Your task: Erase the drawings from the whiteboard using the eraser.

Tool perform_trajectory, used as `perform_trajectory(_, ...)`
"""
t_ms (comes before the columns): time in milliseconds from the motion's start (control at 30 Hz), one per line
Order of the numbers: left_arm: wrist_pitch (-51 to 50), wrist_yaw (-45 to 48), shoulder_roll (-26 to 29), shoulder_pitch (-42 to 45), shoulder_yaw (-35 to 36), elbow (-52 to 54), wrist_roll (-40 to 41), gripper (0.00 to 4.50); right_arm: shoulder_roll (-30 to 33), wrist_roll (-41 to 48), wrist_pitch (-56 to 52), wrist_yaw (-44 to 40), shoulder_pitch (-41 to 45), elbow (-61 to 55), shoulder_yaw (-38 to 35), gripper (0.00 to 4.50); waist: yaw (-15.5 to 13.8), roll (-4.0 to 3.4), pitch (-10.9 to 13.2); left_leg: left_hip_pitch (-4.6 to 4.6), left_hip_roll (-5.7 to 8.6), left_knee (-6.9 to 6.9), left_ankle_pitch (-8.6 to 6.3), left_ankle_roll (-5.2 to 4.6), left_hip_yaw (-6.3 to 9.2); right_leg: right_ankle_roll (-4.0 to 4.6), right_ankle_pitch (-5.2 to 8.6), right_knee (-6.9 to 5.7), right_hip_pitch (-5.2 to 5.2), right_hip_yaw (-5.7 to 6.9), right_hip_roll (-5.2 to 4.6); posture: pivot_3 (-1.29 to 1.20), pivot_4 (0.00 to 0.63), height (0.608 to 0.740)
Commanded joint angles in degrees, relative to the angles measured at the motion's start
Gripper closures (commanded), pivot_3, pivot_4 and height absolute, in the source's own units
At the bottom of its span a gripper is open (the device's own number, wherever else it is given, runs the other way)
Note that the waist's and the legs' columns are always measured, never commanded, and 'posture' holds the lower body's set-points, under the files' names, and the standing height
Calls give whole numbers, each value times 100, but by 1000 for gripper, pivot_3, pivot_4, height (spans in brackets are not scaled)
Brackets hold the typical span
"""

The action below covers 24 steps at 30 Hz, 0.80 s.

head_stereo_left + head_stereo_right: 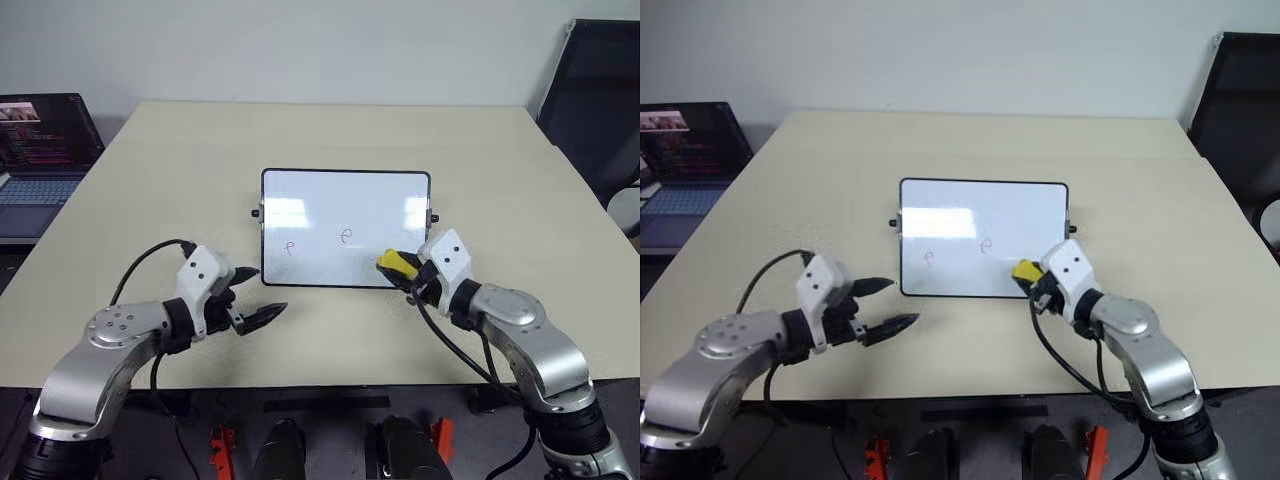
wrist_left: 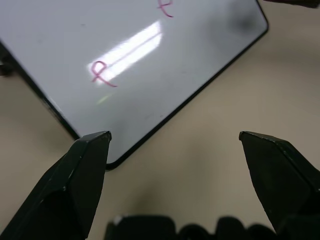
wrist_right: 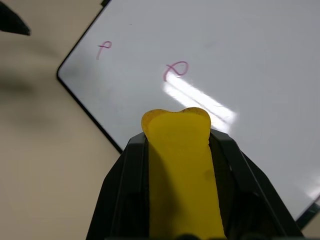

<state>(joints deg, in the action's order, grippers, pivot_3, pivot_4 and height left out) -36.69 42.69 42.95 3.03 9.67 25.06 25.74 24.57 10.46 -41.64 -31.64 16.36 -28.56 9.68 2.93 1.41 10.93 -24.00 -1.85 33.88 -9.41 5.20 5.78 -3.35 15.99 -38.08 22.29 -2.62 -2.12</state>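
The whiteboard lies flat mid-table, black-framed. Two red drawings show on its near half: a loop toward the left and another loop near the middle. My right gripper is shut on the yellow eraser, whose end pokes out over the board's near right corner; whether it touches the surface I cannot tell. In the right wrist view the eraser sits between the fingers, with both loops beyond. My left gripper stands open and empty just off the board's near left corner.
An open laptop stands at the far left off the table. A black chair is at the far right. Bare beige table surrounds the board on all sides.
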Motion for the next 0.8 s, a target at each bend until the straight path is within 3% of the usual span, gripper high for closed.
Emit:
perform_trajectory(33,221,-129,-16,-28,280,57,-51,0,-36,-105,132,17,158,-52,305,3253,-1,0,0,0,0,0,0,0,0,0,0,0,0,0,0,0,150,740)
perform_trajectory(400,261,-280,-10,-206,344,173,-64,0,-337,-456,869,110,383,570,791,3253,-5,0,0,-3,0,-4,-2,3,-2,0,1,7,2,1,0,0,150,740)
perform_trajectory(800,142,-258,51,382,17,-54,-89,0,-1049,-1641,2271,806,2326,3281,982,3254,21,-1,1,-1,0,-8,-1,3,-1,-12,-7,2,2,2,2,0,150,740)
